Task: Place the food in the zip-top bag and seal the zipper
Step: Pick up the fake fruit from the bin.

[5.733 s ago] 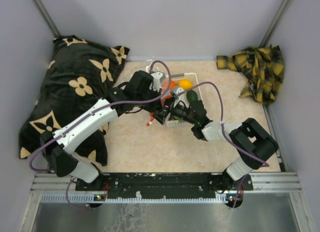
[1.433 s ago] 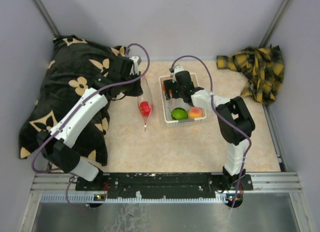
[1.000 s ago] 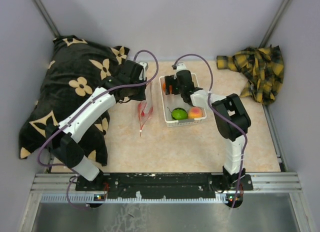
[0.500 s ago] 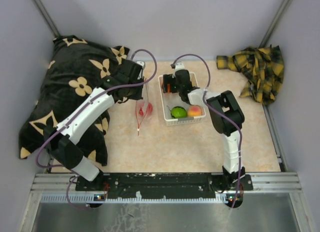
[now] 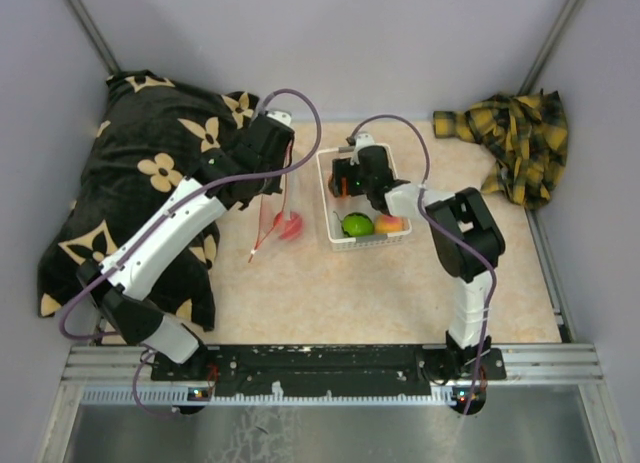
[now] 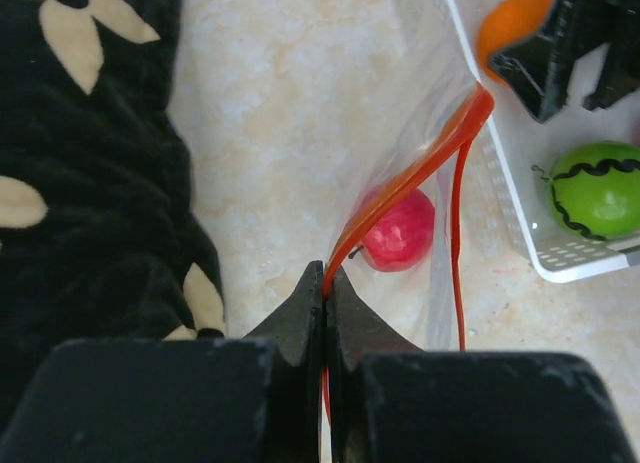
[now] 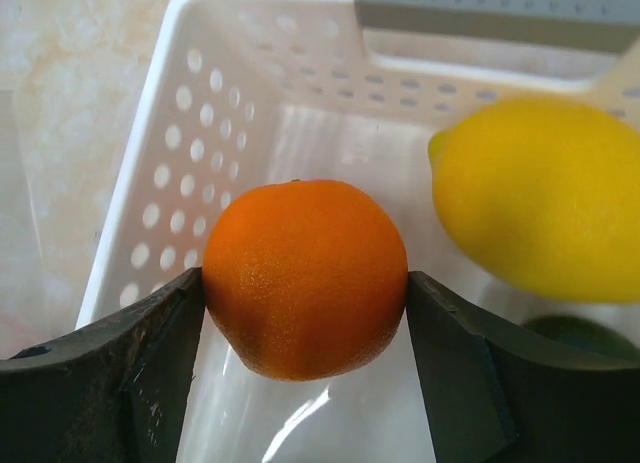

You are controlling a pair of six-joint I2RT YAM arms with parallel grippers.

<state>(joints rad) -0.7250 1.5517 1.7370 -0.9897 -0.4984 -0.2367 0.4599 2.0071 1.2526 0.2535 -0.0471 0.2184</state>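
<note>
left end effector [image 6: 326, 285] tight on zipper [image 6: 412, 176], bag [image 6: 425, 108] farther left; right end effector [image 7: 305, 285] snug around orange [image 7: 300, 251]

Pale lilac walls [image 5: 350, 43], beige mottled tabletop [image 5: 350, 293], black flowered cushion [image 5: 130, 183], yellow plaid cloth [image 5: 515, 133]

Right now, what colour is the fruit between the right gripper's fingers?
Orange. The fruit shows best in the right wrist view.

No text, brand or number is legible anywhere; the black squiggle on the lime [image 6: 598, 190] seems decoration, not lettering.
</note>
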